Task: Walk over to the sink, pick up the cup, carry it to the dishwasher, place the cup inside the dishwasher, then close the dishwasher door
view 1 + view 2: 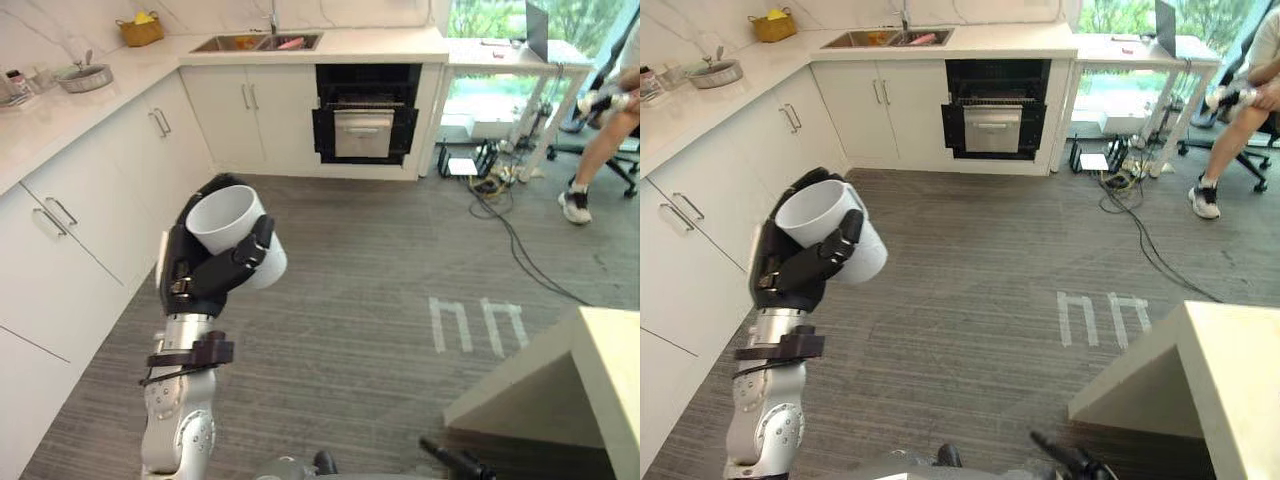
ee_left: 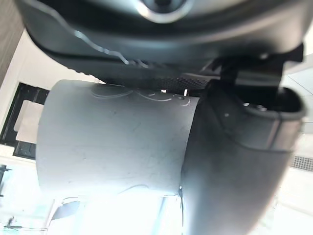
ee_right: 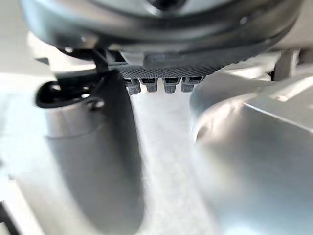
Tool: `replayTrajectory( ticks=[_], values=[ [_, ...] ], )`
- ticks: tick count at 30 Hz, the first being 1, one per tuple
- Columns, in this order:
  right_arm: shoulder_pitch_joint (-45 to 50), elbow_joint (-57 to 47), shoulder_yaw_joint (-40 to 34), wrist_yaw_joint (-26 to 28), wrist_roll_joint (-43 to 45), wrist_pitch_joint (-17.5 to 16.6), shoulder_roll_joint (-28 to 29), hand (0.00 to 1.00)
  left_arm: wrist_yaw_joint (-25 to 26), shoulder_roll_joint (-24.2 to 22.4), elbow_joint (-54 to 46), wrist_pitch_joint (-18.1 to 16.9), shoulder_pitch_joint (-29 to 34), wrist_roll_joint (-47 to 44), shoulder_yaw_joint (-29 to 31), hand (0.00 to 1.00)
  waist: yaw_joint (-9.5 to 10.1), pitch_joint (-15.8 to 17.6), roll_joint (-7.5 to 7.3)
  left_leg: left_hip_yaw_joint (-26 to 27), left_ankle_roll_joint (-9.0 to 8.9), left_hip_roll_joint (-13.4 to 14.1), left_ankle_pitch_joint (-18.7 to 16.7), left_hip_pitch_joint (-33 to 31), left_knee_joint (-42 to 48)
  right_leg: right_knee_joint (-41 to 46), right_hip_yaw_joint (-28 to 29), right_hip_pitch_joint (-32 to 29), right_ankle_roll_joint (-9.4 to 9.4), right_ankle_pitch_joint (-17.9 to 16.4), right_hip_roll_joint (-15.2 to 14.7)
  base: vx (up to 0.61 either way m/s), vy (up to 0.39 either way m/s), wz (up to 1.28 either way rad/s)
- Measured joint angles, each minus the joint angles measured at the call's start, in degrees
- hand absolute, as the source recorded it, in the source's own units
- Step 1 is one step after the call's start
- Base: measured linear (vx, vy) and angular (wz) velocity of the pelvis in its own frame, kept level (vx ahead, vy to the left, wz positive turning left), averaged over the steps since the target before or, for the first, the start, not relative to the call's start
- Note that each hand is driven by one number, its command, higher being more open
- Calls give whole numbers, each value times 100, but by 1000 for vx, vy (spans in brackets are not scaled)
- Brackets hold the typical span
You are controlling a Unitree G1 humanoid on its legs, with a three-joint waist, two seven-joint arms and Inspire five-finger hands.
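Note:
My left hand [image 1: 205, 275] is raised in front of me with its fingers and thumb curled round a plain white cup [image 1: 228, 222], which lies tilted with its mouth facing up and back. Up close, the cup's wall [image 2: 112, 142] sits against the palm with the thumb [image 2: 230, 161] wrapped over it. Far ahead, the dishwasher [image 1: 365, 115] stands open under the counter, a silver front panel showing in its dark opening. The sink [image 1: 255, 43] is set in the worktop just left of it. My right hand [image 3: 88, 147] hangs relaxed and holds nothing.
White cabinets [image 1: 80, 210] line the left wall under a counter carrying a metal bowl [image 1: 85, 77] and a yellow basket [image 1: 140, 30]. A pale table corner [image 1: 590, 380] juts in at lower right. Cables [image 1: 500, 200] trail over the floor near a seated person's leg [image 1: 600, 140].

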Motion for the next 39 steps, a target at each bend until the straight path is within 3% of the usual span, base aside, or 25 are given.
replayTrajectory(
  ticks=[2, 3, 4, 5, 10, 12, 13, 14, 15, 16, 17, 18, 19, 23, 33, 34, 39],
  values=[
    [197, 58, -234, 148, 54, 45, 389, 100, 11, 42, 279, 58, -49, 109, -96, 0, -74, 3, 0, -361, -23, -6, -39, 231, -410, -1192, 665, -454, 279, -141, 768, 208, 53, 97],
    [196, 59, -360, 178, 160, 49, 515, 100, 11, 83, 325, 59, -56, 108, -87, 0, -118, -7, -49, -331, -53, 3, -89, 237, -406, -1503, 908, -582, 359, -127, 903, 269, 44, 95],
    [226, 16, -463, 245, 236, 6, 683, 100, 18, 201, 428, 123, -155, 104, -58, 0, -219, 46, -82, -232, -65, -6, -66, 221, -288, -1995, 1333, -676, 613, 10, 1053, 226, 40, 93],
    [232, 21, -477, 298, 321, -26, 696, 100, 17, 316, 463, 288, -189, 106, -61, 0, -278, 57, -142, -399, 43, -169, -77, 420, -326, -2253, 1512, -641, 757, 99, 972, 323, 45, 92],
    [347, 49, -477, 467, 191, -188, 693, 100, 3, 326, 421, 336, -321, 108, -219, 0, -160, -151, -174, -745, 9, -235, -109, 712, -600, -3200, 1053, -365, 566, 344, 1125, 327, 20, 57],
    [284, 67, -447, 513, 203, -202, 690, 100, 9, 356, 423, 346, -350, 109, -165, 0, -116, -163, -196, -773, -113, -213, -181, 752, -584, -3461, 1047, -265, 423, 737, 1270, 244, -41, 8],
    [218, 111, -432, 524, 217, -191, 681, 100, 12, 414, 438, 388, -348, 111, -175, 0, -122, -165, -161, -752, -326, -163, -308, 793, -437, -3766, 1061, -63, 468, 1065, 1358, 198, -43, -10],
    [172, 142, -425, 524, 221, -172, 682, 100, 13, 438, 462, 408, -346, 113, -184, 0, -123, -167, -158, -723, -436, -140, -373, 747, -208, -3929, 1085, 88, 427, 1149, 1347, 266, -9, -17],
    [93, 161, -371, 531, 225, -130, 683, 100, 11, 478, 526, 413, -351, 118, -187, 0, -102, -143, -273, -619, -543, -140, -550, 488, 375, -4167, 1142, 310, 390, 1267, 1224, 234, 0, -24],
    [-25, 205, -279, 587, 250, -66, 613, 100, -12, 523, 623, 416, -358, 201, -290, 0, -93, -141, -333, -348, -384, -21, -825, 441, 145, -4356, 1227, 497, 405, 1274, 1091, 202, -4, -20],
    [-38, 223, -282, 616, 303, -48, 566, 100, -31, 514, 632, 422, -355, 225, -314, 0, -144, -167, -231, -293, -557, 146, -627, 500, -304, -4400, 1211, 550, 405, 1274, 1119, 150, 0, -10],
    [-84, 247, -284, 676, 402, -47, 429, 100, -77, 448, 669, 425, -362, 237, -315, 0, -199, -141, -152, -47, -472, 277, -32, 582, -602, -4450, 1209, 633, 445, 1248, 1174, 143, 56, -15],
    [-105, 257, -274, 756, 488, -38, 387, 100, -101, 421, 729, 426, -356, 311, -293, 0, -148, -193, -98, 12, -395, 278, 54, 654, -655, -4462, 1245, 642, 444, 1256, 1179, 178, 73, -25],
    [-204, 661, -442, 1085, 578, -345, 400, 100, -109, 479, 914, 424, -373, 375, -277, 0, -134, -237, -107, -8, -438, 274, 25, 724, -605, -4575, 1202, 769, 438, 1279, 1162, 121, 10, -8],
    [-162, 655, -147, 1066, 624, -505, 346, 100, -261, 497, 912, 414, -336, 796, -590, 0, -148, -199, 3, 9, -581, 440, -66, 897, -482, -4606, 1209, 981, 440, 1277, 1292, -7, -33, -3],
    [-100, 554, 331, 1035, 611, -468, 265, 100, -253, 505, 913, 416, -153, 829, -785, 0, -242, -336, 63, 6, -765, 725, 264, 969, -980, -5085, 1071, 1045, 219, 1534, 1662, -37, -24, -7],
    [-91, 554, 330, 1035, 613, -465, 265, 100, -251, 492, 921, 415, -149, 828, -785, 0, -244, -334, 62, -4, -765, 723, 264, 966, -984, -5050, 1044, 1034, 223, 1526, 1659, 0, 0, 0]
  ],
)
